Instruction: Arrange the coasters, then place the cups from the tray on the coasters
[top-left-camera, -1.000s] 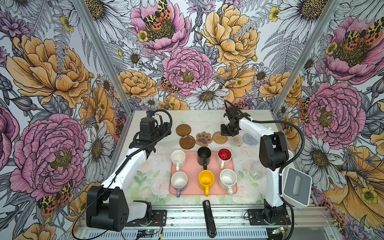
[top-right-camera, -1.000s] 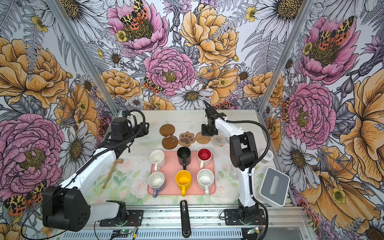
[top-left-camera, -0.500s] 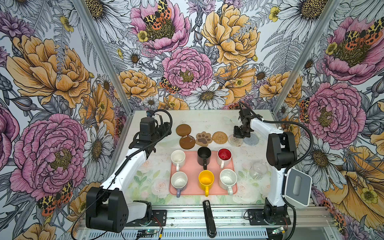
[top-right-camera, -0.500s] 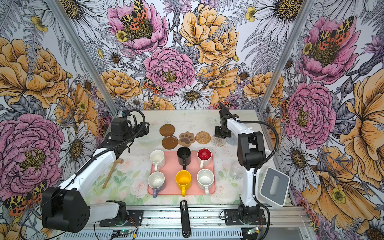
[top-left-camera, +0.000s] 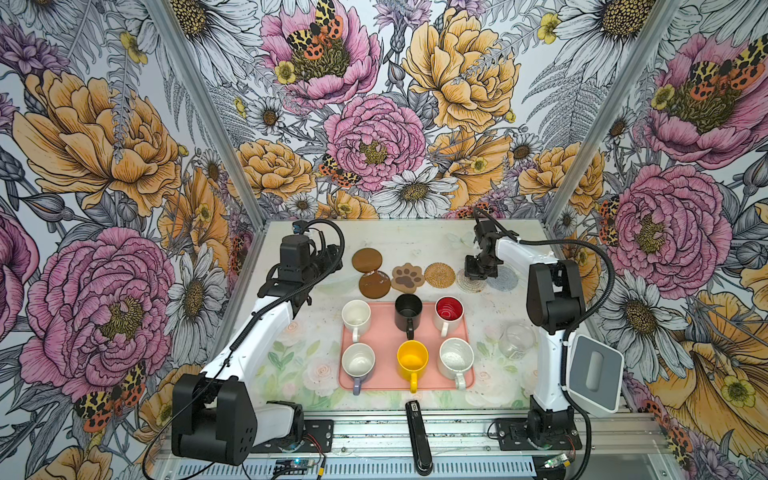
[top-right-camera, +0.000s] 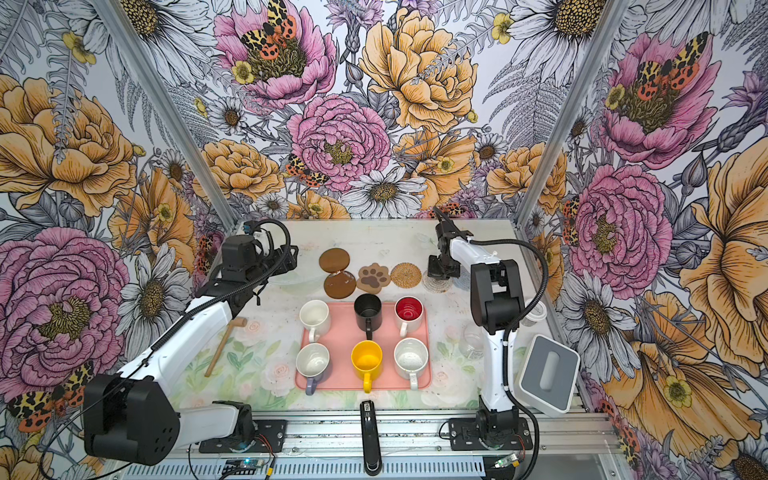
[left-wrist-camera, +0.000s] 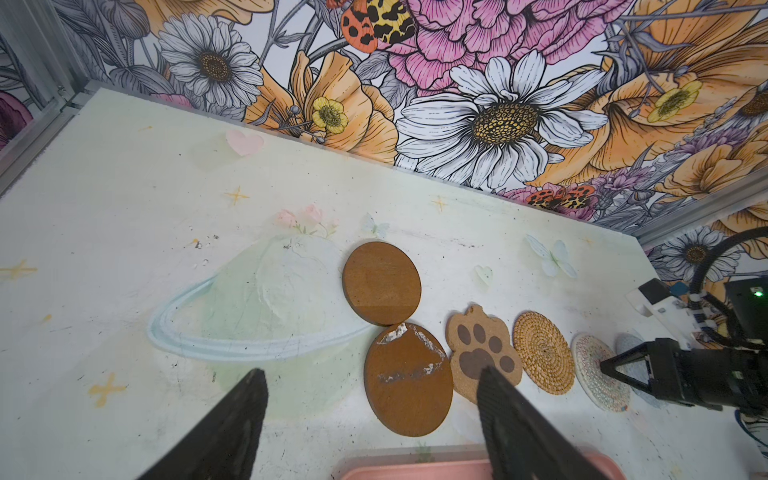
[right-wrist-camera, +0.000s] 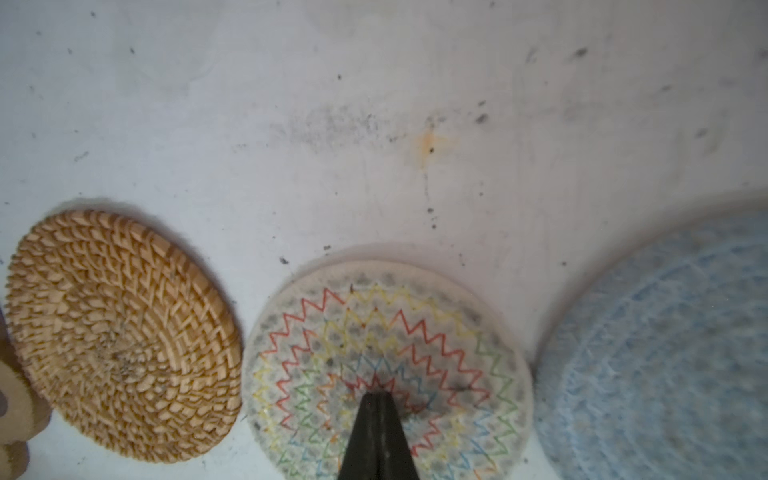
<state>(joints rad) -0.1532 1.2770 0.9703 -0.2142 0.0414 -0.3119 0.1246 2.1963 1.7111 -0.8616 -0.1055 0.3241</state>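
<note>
Whitish woven coaster (right-wrist-camera: 386, 365): flat on the tabletop (right-wrist-camera: 374, 124), squeezed between the golden woven coaster (right-wrist-camera: 120, 336) and the pale blue one (right-wrist-camera: 665, 353).
Feel: I'd guess light, floppy and grippy, so it slides easier than it lifts.
Best hold: press on top and drag, or pinch the rim.
Right gripper (right-wrist-camera: 377, 397): jaws pressed together, tip looks planted mid-coaster.
Left gripper (left-wrist-camera: 372, 374): jaws spread, empty, held up left of the brown discs (left-wrist-camera: 409, 390).
Mugs (top-left-camera: 412, 360): all six on the pink tray (top-left-camera: 376, 332). Rigid, heavier and chippable, so go for the handles.

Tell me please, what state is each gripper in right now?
Left gripper: open, empty.
Right gripper: shut, tip over the whitish coaster, gripping nothing.
</note>
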